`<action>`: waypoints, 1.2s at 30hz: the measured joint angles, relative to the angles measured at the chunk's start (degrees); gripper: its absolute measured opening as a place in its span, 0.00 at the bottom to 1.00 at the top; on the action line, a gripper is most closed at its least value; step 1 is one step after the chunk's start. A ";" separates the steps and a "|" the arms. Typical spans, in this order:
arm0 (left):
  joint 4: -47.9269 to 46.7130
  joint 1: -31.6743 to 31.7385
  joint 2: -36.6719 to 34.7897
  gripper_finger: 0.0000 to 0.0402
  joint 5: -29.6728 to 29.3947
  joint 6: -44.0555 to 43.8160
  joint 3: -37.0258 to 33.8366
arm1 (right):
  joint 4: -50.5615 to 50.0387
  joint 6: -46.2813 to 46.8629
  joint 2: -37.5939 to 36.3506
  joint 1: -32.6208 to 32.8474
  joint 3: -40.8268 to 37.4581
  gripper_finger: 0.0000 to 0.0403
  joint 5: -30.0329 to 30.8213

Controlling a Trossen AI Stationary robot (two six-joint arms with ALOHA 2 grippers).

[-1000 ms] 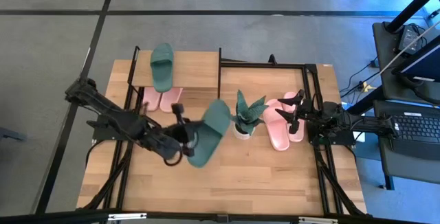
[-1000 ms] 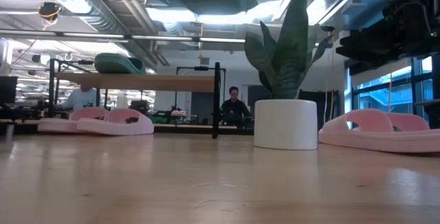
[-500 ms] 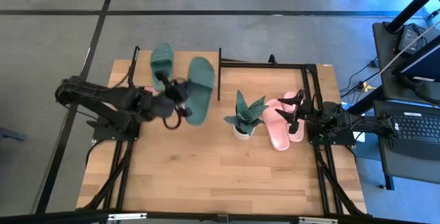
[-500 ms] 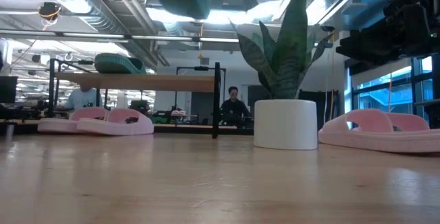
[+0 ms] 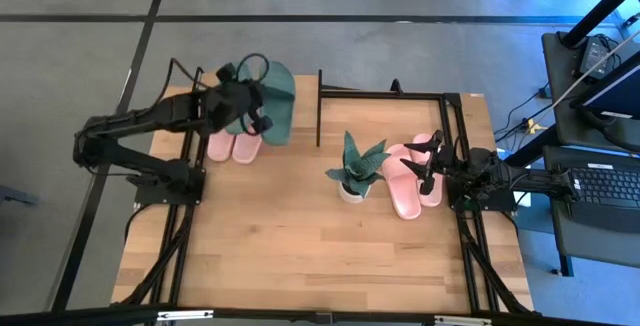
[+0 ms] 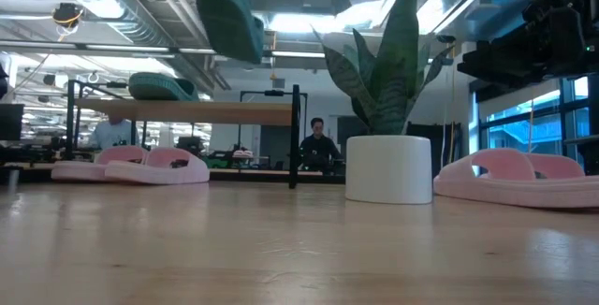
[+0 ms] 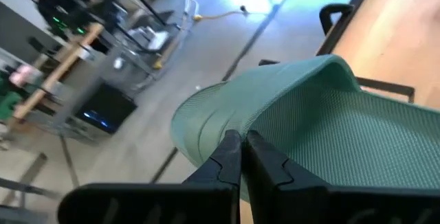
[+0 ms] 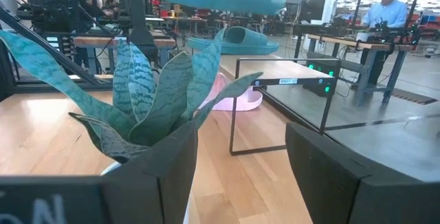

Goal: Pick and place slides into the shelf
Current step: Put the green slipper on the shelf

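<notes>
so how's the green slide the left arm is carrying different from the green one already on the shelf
The carried green slide hangs in the air, tilted, clamped in the left gripper; the shelved green slide lies flat on the shelf top board, untouched. In the low view the carried one sits higher and looks larger. Both share the same dark green colour.

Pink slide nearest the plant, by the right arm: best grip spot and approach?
Grip the wide strap of the pink slide, coming from above with the right gripper. It lies flat, sole down, and the arched strap is its one raised part; the plant crowds the far side.
</notes>
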 joint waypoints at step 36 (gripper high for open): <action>16.76 25.18 0.34 0.00 20.61 6.72 -19.04 | 0.02 0.09 0.00 0.00 0.00 0.55 0.03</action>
